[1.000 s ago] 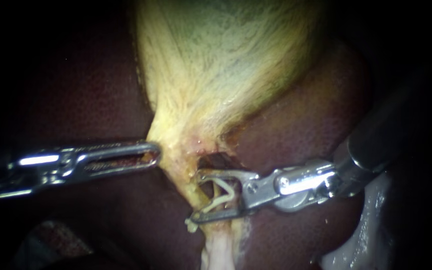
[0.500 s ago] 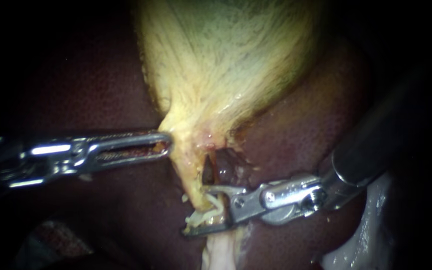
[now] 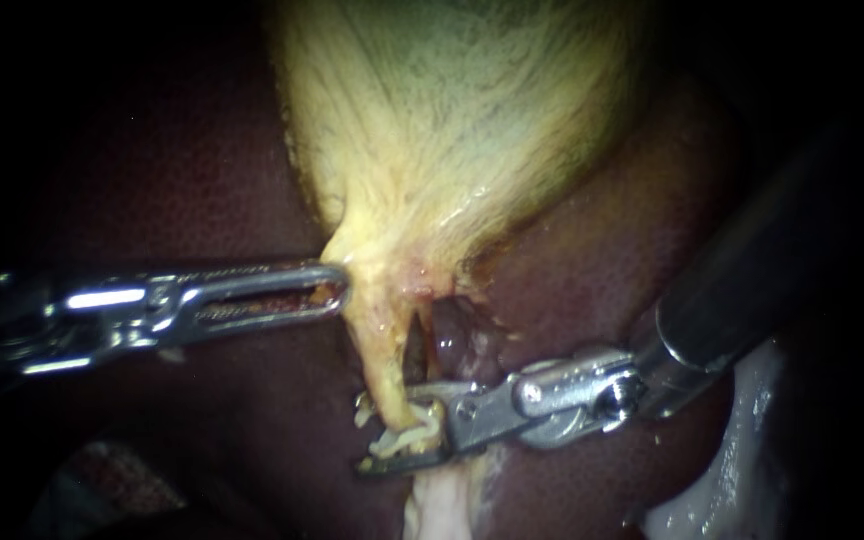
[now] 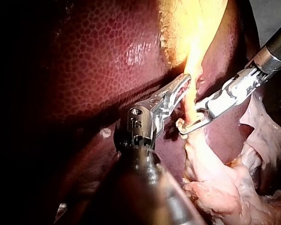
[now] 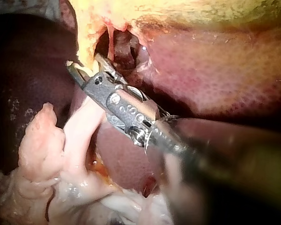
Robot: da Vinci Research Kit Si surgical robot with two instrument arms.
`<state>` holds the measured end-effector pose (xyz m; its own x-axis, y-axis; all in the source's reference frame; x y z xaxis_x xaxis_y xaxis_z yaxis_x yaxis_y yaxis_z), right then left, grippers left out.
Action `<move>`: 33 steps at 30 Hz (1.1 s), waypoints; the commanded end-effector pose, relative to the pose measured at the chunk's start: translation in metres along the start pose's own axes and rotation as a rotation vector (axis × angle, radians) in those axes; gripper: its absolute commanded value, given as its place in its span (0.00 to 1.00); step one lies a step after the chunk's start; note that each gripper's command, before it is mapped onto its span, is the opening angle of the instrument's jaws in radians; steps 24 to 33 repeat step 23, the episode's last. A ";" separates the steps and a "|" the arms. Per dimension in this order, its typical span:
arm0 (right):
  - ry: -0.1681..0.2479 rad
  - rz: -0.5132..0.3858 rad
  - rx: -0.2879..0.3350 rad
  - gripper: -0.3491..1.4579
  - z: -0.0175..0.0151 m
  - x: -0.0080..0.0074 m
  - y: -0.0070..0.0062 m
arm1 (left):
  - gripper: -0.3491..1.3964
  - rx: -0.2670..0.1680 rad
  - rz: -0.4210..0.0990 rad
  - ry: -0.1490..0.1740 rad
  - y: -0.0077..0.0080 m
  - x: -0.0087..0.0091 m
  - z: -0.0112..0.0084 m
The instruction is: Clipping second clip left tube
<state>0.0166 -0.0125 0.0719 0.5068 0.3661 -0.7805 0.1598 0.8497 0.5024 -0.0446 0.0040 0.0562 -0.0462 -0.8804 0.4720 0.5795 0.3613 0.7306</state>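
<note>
The pale yellow gallbladder narrows downward into the left tube, with a dark gap beside it. My right instrument comes in from the right. Its jaws are partly closed around the tube's lower end, with a whitish clip between them. In the right wrist view these jaws sit at the yellow tissue's edge. My left instrument comes in from the left with its jaws shut on the side of the gallbladder's neck. The left wrist view shows that hold, with the clip just below.
Dark red liver surrounds the gallbladder on both sides. Pale loose tissue hangs below the clip, and more lies under the right shaft. Behind the gap sits a reddish lump.
The right instrument's jaws went from wide open around the tube to partly closed, with a clear gap still between them, and slid slightly down the tube. The left instrument shifted a little right with the neck.
</note>
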 end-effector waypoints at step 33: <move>-0.027 0.000 0.001 0.00 0.0002 -0.0007 -0.0001 | 0.00 0.001 0.001 0.000 0.0000 0.0001 0.0003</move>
